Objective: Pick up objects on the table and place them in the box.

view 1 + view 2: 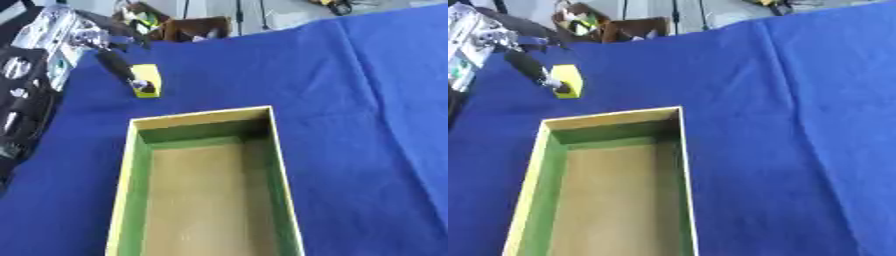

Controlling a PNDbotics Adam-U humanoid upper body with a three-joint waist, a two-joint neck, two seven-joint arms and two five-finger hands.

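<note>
A yellow block (147,79) is pinched by fingers (118,65) of the left hand (87,37) just beyond the box (131,150) on the blue-clothed table (367,125).

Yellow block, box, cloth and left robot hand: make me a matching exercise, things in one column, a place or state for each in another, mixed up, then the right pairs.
Things:
1. yellow block
2. box
3. blue cloth
4. left robot hand

Places or states:
A. covers the table
B. empty, green inner walls
C. reaches in from the upper left
D. beyond the box's far left corner, at the fingertips

Pairs: 1-D, 2-B, 3-A, 4-C
</note>
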